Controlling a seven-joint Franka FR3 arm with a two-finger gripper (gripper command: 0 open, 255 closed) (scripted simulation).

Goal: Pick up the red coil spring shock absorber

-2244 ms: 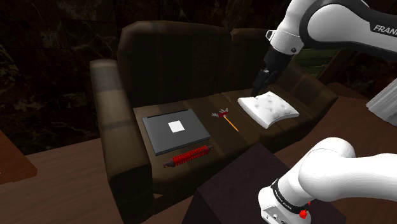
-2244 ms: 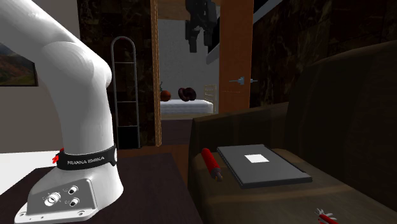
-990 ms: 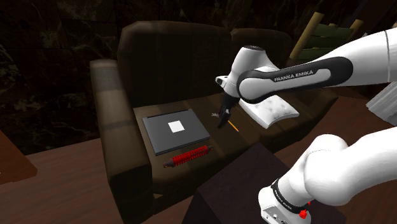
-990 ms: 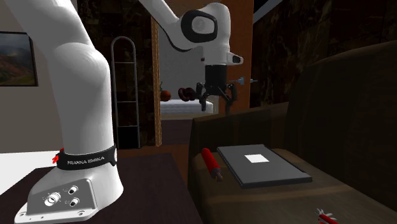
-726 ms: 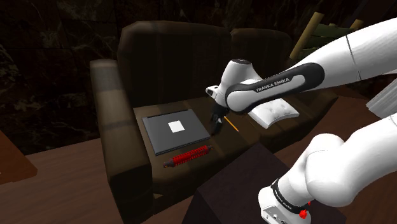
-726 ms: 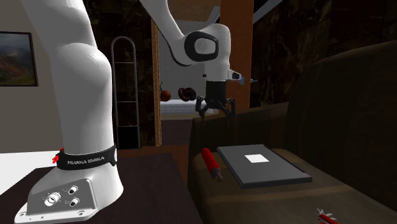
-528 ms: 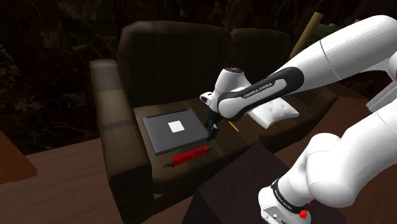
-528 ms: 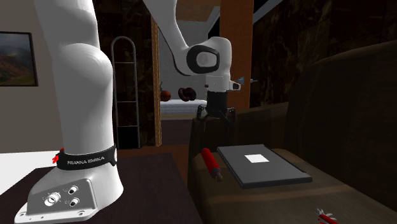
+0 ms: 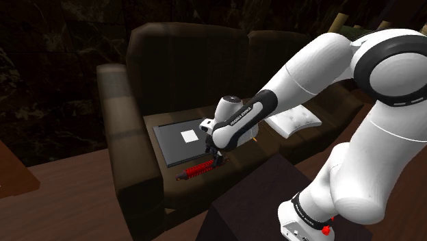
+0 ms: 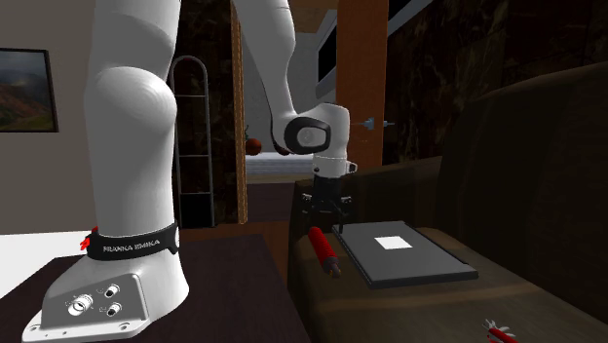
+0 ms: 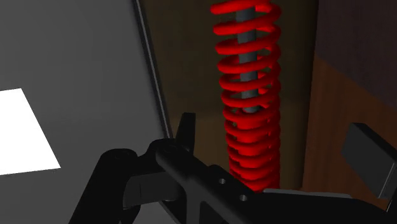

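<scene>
Approach looks all but done: the end effector [image 9: 215, 158] hangs just over the red coil spring shock absorber [image 9: 202, 168]. The shock absorber lies flat on the seat of a dark brown sofa [image 9: 130, 161], along the seat's front edge. It is just beside the near side of a flat grey slab [image 9: 179, 145] that has a white square on top.

In the wrist view the end effector [image 11: 273, 137] is released. Its fingers [image 11: 186, 127] stand well apart, and the shock absorber [image 11: 248, 95] runs away between them. Its long axis therefore lies across the line on which the fingers close, as a grasp wants. It does not sit midway, though. The coils are nearer the finger on the slab's side, while the other finger appears to hang out past the seat's front edge. Neither finger seems to touch the coils, so I judge it not yet held.

What is left, as I read it, is a short descent and a squeeze. The slab-side finger could catch the slab's edge, and a round spring may roll.

The room is dim. A white cushion [image 9: 294, 120] lies farther along the seat, and a small red multi-tool [image 10: 499, 331] lies beyond the slab. In the second exterior view a doorway [image 10: 283, 107] opens on a paler room, with a metal rack [image 10: 190, 136] beside it.
</scene>
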